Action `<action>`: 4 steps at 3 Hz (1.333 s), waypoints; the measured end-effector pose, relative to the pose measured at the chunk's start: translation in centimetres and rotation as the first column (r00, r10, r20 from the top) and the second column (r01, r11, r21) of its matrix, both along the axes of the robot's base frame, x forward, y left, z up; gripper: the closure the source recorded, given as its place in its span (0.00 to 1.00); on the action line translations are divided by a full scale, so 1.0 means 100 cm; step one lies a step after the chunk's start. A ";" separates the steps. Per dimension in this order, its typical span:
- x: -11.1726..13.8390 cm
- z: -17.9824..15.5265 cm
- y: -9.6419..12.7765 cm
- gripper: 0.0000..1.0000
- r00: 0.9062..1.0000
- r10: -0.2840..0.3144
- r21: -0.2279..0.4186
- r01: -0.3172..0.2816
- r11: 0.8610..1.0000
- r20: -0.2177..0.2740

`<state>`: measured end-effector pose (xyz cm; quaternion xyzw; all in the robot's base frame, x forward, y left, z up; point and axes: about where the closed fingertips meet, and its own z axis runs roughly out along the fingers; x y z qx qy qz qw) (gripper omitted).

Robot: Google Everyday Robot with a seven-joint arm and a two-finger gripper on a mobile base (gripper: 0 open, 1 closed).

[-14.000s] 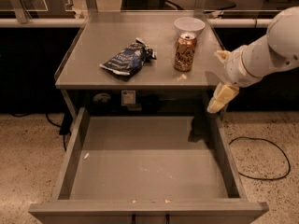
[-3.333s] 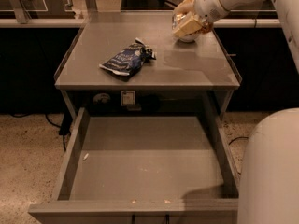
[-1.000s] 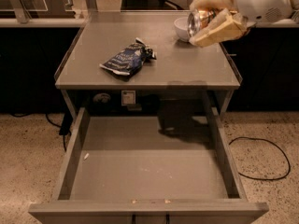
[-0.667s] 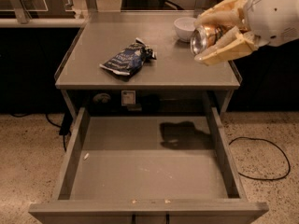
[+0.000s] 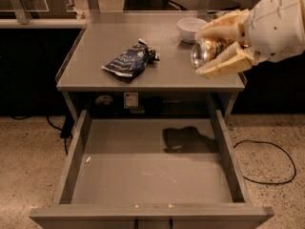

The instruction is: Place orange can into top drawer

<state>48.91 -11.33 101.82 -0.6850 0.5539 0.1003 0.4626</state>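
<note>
My gripper [image 5: 209, 49] is at the upper right, above the front right corner of the tabletop, and is shut on the orange can [image 5: 206, 52]. The can lies tilted on its side between the cream fingers [image 5: 224, 66], its silver end facing the camera; most of its body is hidden. The top drawer [image 5: 152, 173] is pulled fully open below, grey with a flat bottom and nothing in it. The gripper's shadow falls on the drawer's back right part.
A dark blue foil snack bag [image 5: 129, 61] lies on the grey tabletop [image 5: 105, 73] at centre left. A white bowl [image 5: 190, 28] stands at the back right. A black cable [image 5: 267, 163] loops on the speckled floor right of the drawer.
The gripper lifted the can from beside the bowl and carried it forward and right toward the tabletop's front edge. Its shadow has grown larger on the drawer floor.
</note>
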 end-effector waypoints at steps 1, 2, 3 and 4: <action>-0.006 -0.037 0.004 1.00 0.999 0.030 0.057 -0.029 0.998 -0.014; -0.012 -0.072 0.012 1.00 0.998 0.053 0.093 -0.050 0.994 -0.033; -0.016 -0.100 0.026 1.00 0.995 0.080 0.114 -0.073 0.991 -0.057; -0.029 -0.126 0.040 1.00 0.991 0.099 0.124 -0.087 0.988 -0.095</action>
